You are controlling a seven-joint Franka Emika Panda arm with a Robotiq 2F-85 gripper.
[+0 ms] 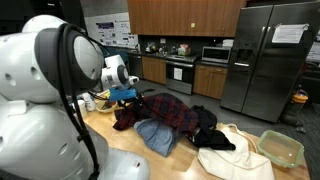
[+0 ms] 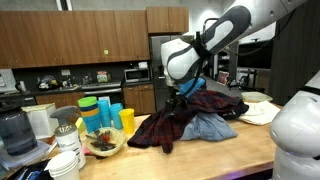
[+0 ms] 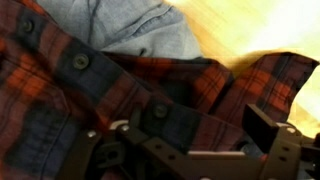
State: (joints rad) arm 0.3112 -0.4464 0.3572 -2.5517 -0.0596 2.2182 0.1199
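Note:
A red and dark plaid button shirt [image 1: 168,112] [image 2: 160,128] lies rumpled on the wooden counter [image 1: 120,135]. My gripper [image 1: 128,97] [image 2: 185,92] hangs low over one end of it, jaws open. In the wrist view the plaid shirt [image 3: 60,90] fills most of the picture and runs between the spread fingers [image 3: 263,128] of the gripper [image 3: 185,140]. Nothing is gripped. A grey-blue garment [image 3: 130,25] [image 1: 155,136] [image 2: 207,125] lies partly under the shirt. I cannot tell whether the fingertips touch the cloth.
A black garment [image 1: 210,128] and a white cloth [image 1: 236,158] [image 2: 256,112] lie beyond the shirt. A green container [image 1: 282,148] stands near the counter's end. Coloured cups [image 2: 105,110], a bowl [image 2: 100,145] and a blender [image 2: 15,130] crowd the other end.

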